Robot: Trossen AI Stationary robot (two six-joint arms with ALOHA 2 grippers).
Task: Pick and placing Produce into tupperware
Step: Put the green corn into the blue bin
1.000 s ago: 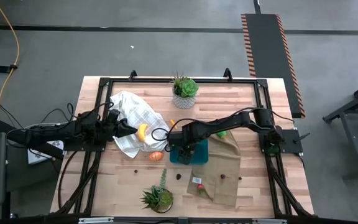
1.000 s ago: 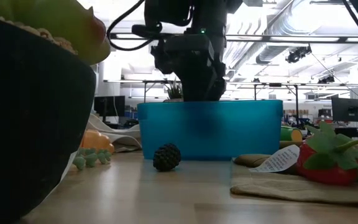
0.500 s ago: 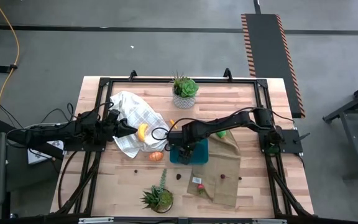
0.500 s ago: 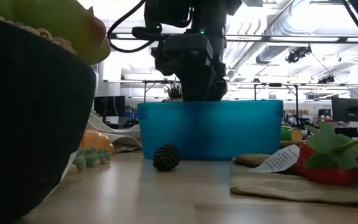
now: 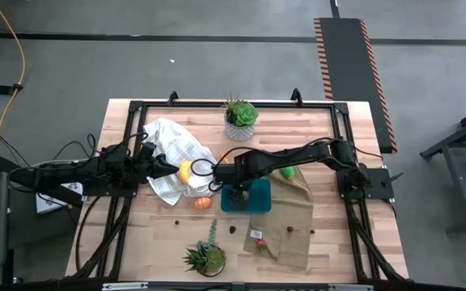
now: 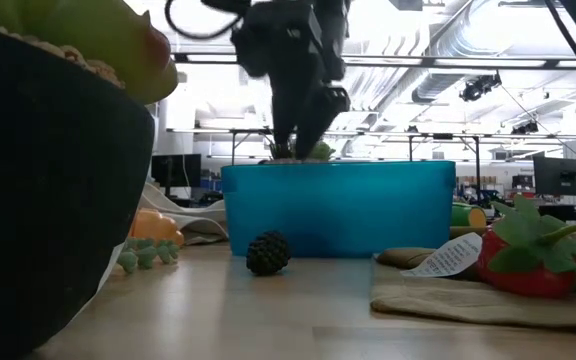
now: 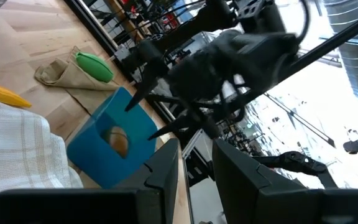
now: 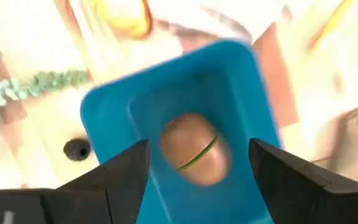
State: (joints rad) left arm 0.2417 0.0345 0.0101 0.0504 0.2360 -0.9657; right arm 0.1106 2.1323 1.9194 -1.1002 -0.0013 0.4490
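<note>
The teal-blue tupperware (image 5: 253, 198) stands on the table's middle, partly on the tan cloth (image 5: 291, 218). A brown round piece (image 8: 191, 149) lies inside it on its floor. My right gripper (image 8: 199, 146) hangs open straight above that piece, fingertips about level with the tupperware's rim (image 6: 338, 165), touching nothing. A yellow banana (image 5: 186, 170) lies on the white cloth (image 5: 172, 149), an orange piece (image 5: 204, 203) on the wood, a bright green piece (image 7: 95, 67) on the tan cloth. My left gripper (image 7: 194, 165) waits level at the table's left, a narrow gap between its fingers, nothing in it.
Two spiky potted plants stand at the far middle (image 5: 240, 120) and near the front edge (image 5: 205, 257). A dark berry (image 6: 268, 252) and a toy strawberry (image 6: 523, 260) lie in front of the tupperware. A black frame (image 5: 217, 103) borders the table.
My right gripper has risen straight up out of the tupperware, from low between its walls to about rim height. The brown round piece stays on the tupperware's floor.
</note>
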